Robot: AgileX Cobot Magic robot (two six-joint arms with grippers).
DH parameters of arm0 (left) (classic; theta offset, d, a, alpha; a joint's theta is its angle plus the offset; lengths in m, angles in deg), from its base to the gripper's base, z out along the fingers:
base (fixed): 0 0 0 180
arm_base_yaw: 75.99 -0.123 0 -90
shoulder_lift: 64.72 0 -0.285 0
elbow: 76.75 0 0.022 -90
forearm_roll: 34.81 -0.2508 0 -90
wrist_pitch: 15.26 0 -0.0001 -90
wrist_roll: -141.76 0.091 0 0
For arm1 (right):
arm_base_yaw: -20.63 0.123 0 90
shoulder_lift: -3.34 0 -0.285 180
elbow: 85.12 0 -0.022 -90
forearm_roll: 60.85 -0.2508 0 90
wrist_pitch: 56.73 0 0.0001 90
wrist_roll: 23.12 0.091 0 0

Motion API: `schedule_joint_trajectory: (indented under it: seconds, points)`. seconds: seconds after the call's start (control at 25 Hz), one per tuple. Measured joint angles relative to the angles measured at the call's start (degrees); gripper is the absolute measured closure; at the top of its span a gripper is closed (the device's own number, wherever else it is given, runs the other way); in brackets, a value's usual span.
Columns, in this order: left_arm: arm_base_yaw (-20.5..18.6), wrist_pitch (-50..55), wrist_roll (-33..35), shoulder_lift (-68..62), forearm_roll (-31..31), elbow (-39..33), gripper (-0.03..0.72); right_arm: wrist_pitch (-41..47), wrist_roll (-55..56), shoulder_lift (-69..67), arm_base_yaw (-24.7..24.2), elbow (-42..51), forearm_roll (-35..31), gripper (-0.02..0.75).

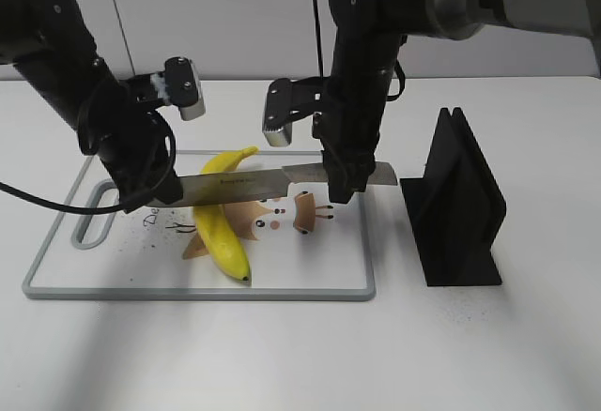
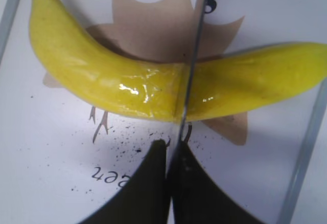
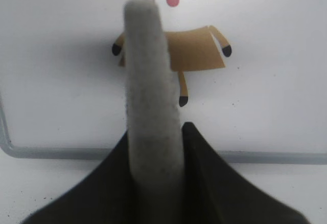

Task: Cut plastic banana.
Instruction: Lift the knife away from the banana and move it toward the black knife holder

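**Tech 1:** Nearest the camera, on the front part of the cutting board (image 1: 56, 289), what lies there?

**Tech 2:** The plastic banana (image 1: 222, 225) lies on the board's white surface, dark tip toward the front rim, stem toward the back. It covers part of a printed cartoon figure (image 1: 282, 219).

**Tech 1:** Position of the knife (image 1: 254, 182)?

**Tech 2:** It spans crosswise over the banana's middle, blade roughly level. The left wrist view shows the blade edge (image 2: 188, 70) meeting the yellow skin at mid-length; whether the skin is parted cannot be determined.

**Tech 1:** State of the left gripper (image 1: 150, 190)?

**Tech 2:** Its fingers (image 2: 148, 188) are pressed together on the blade's tip end, just short of the banana.

**Tech 1:** And the right gripper (image 1: 343, 184)?

**Tech 2:** It clamps the knife's grey handle (image 3: 153, 106), which stands between its dark fingers (image 3: 214, 183) above the board's right portion.

**Tech 1:** Anything beyond?

**Tech 2:** A black knife stand (image 1: 455, 205) sits upright on the white table (image 1: 282, 355), right of the board and apart from it. Both arms rise behind the board toward a pale wall.
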Motion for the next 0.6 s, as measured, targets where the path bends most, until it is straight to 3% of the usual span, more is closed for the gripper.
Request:
schedule_joint_trajectory:
  seconds: [0.6]
  points:
    - [0.2, -1.1, -0.8, 2.0, -1.1, -0.9, 0.697, 1.0, 0.0, 0.4, 0.0, -1.1, -0.3, 0.542]
